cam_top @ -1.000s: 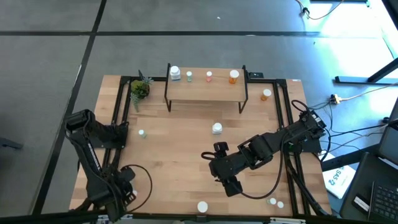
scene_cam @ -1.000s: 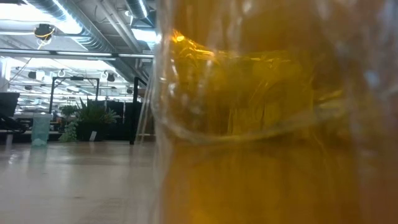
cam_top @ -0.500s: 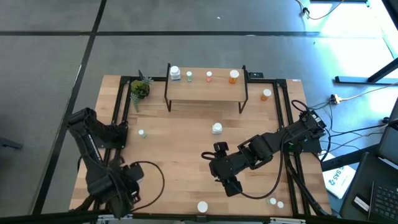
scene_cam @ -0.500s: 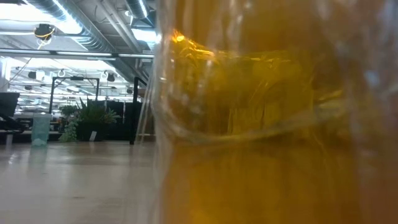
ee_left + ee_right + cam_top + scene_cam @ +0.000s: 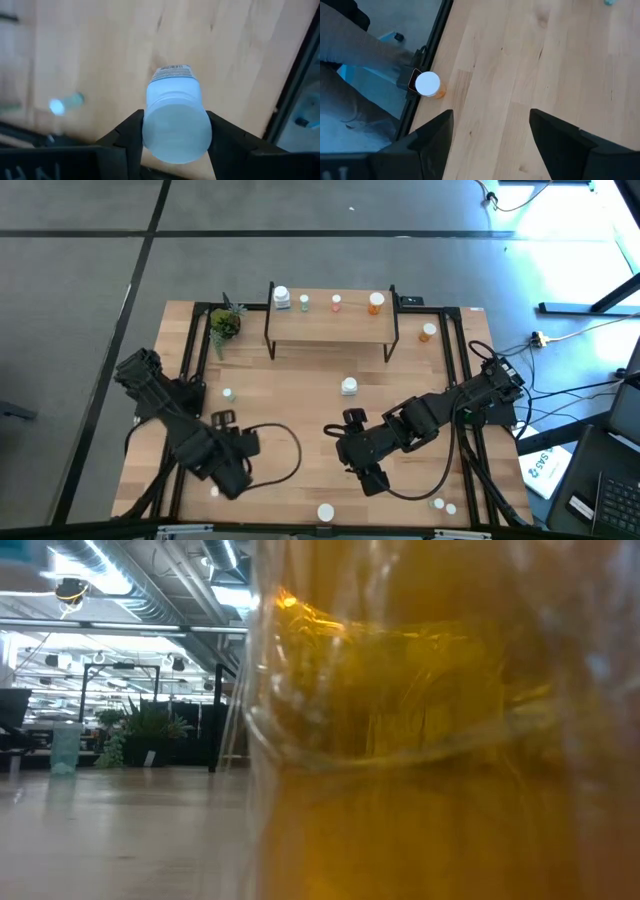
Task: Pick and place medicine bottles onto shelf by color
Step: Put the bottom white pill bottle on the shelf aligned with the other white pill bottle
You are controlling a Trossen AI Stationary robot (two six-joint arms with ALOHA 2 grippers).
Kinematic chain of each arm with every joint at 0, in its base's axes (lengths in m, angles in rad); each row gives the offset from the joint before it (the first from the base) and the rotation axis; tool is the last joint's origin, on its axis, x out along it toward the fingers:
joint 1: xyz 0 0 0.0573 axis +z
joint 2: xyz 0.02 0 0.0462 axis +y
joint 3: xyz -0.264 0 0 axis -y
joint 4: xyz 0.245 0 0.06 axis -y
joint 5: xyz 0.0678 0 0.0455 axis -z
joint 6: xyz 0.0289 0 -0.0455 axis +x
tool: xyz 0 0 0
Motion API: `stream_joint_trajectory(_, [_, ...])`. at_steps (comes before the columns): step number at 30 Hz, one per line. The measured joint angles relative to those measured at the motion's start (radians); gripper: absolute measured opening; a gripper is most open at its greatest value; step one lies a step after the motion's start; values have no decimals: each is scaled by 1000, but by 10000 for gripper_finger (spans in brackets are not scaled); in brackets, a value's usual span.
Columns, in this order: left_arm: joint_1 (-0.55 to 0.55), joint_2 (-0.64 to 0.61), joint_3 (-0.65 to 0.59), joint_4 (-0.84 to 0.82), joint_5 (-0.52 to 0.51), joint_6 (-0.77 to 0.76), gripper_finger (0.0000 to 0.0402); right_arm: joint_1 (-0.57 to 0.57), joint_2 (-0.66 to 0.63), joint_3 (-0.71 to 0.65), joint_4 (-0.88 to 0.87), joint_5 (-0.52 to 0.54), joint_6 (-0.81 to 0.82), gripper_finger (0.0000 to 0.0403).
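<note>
My left claw (image 5: 175,132) pinches a white bottle (image 5: 176,120), one finger (image 5: 131,131) pressed on each side of its wide round cap, which faces my wrist; the body runs away from me and ends in a white label with a printed strip, above the bare wood of the worktop (image 5: 290,390). From above, that claw (image 5: 222,470) sits over the near left part of the worktop. My right claw (image 5: 490,130) is spread wide with nothing between its fingers, over the near middle of the worktop (image 5: 365,473). Past it stands an orange bottle (image 5: 429,85) with a white cap, just beside the black rail at the worktop's edge. The shelf (image 5: 330,326) stands at the far middle, a pale plank on thin black legs. Along its far edge sit four bottles in a row, well apart: a white one (image 5: 281,298) at the left end, then a pale green one (image 5: 305,302), a pink-red one (image 5: 336,302), and an orange one (image 5: 375,303) at the right end. On the worktop itself, a white bottle (image 5: 348,386) stands just near of the shelf, a small pale green one (image 5: 228,393) at the left, an orange one (image 5: 428,332) at the far right, a white cap (image 5: 326,512) at the near edge, and two tiny ones (image 5: 444,505) at the near right. A potted plant (image 5: 225,323) stands left of the shelf. The low view is filled by an amber bottle (image 5: 440,740) pressed right up to the lens.
</note>
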Motion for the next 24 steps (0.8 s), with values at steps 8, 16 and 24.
stream_joint_trajectory(8, [159,0,112,1,-57,263,163,-21,-42,1,-3,-25,-108,264])
stream_joint_trajectory(16, [332,0,212,1,-57,543,163,-103,-158,1,-21,-48,-122,264])
stream_joint_trajectory(24, [565,0,287,1,-58,854,163,-195,-281,1,-96,172,-112,264])
